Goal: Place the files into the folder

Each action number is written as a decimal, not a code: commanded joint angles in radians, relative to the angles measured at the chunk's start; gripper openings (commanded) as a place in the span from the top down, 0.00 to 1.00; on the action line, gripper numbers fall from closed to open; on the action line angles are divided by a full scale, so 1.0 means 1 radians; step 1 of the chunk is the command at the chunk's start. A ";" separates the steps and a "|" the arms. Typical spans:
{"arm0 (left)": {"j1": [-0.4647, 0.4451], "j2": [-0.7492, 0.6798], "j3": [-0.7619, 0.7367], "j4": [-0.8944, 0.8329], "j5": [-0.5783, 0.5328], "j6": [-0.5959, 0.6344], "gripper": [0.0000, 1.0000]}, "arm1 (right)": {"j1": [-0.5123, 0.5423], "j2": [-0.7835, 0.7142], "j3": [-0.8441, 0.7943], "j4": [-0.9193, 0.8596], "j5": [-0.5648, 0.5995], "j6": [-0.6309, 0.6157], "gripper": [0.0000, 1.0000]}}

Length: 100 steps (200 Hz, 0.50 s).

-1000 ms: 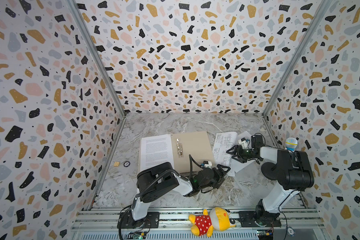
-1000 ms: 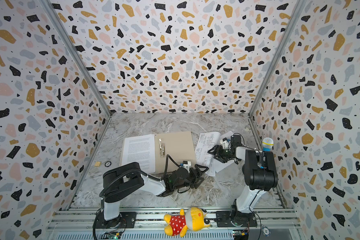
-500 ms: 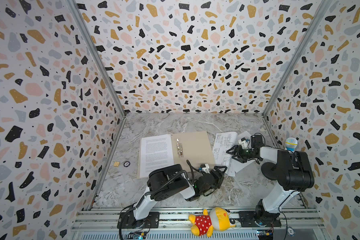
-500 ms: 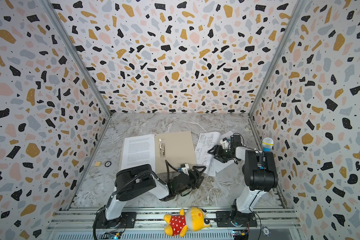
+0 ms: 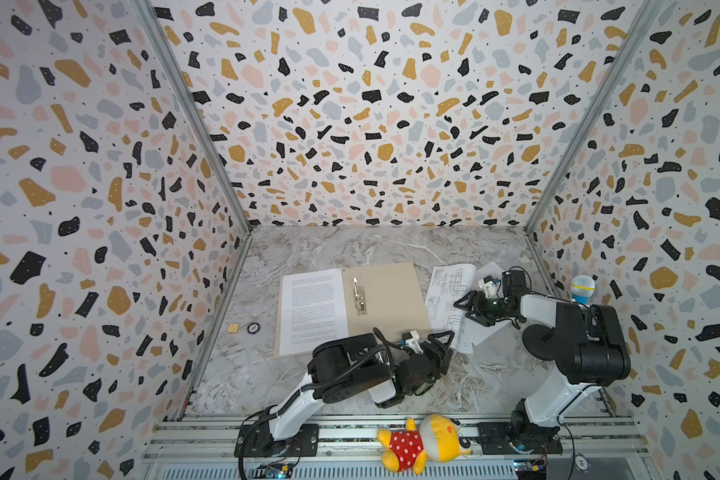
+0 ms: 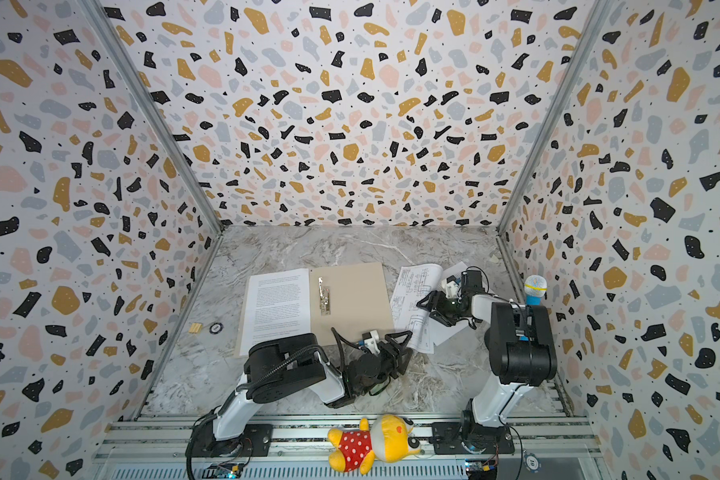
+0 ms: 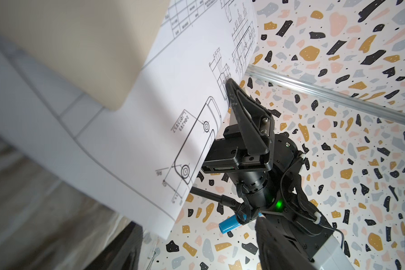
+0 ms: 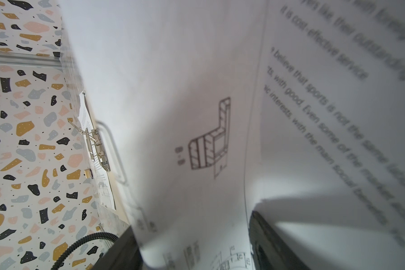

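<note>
The tan folder (image 5: pixel 387 299) (image 6: pixel 354 295) lies open with its silver clip (image 5: pixel 359 297) (image 8: pixel 98 149) at the spine. One printed-text file (image 5: pixel 312 311) rests on its left half. The line-drawing file (image 5: pixel 445 291) (image 7: pixel 173 105) (image 8: pixel 185 117) lies right of the folder, over another text file (image 5: pixel 487 274) (image 8: pixel 337 117). My right gripper (image 5: pixel 464 309) (image 8: pixel 194 252) stands open astride the drawing file's lifted edge, one finger (image 7: pixel 234 93) above the sheet. My left gripper (image 5: pixel 437 340) (image 7: pixel 201 252) is open at that file's near corner, which hangs between its jaws.
A yellow plush toy (image 5: pixel 425 442) lies on the front rail. A blue toy microphone (image 5: pixel 582 289) stands by the right wall. A small tan block (image 5: pixel 233 328) and a round dark token (image 5: pixel 253 328) sit left of the folder. Patterned walls enclose three sides.
My left arm's elbow has swung right and its gripper has shifted slightly left and lower, jaws narrowing. The right arm has not moved.
</note>
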 commanded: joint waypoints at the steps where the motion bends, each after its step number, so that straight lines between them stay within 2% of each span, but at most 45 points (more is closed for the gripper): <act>1: -0.006 0.033 0.010 0.069 -0.054 -0.007 0.26 | 0.005 -0.010 -0.027 -0.057 0.061 -0.005 0.31; 100: -0.006 0.080 0.024 0.184 -0.091 -0.019 0.41 | 0.011 -0.025 -0.027 -0.070 0.067 -0.009 0.31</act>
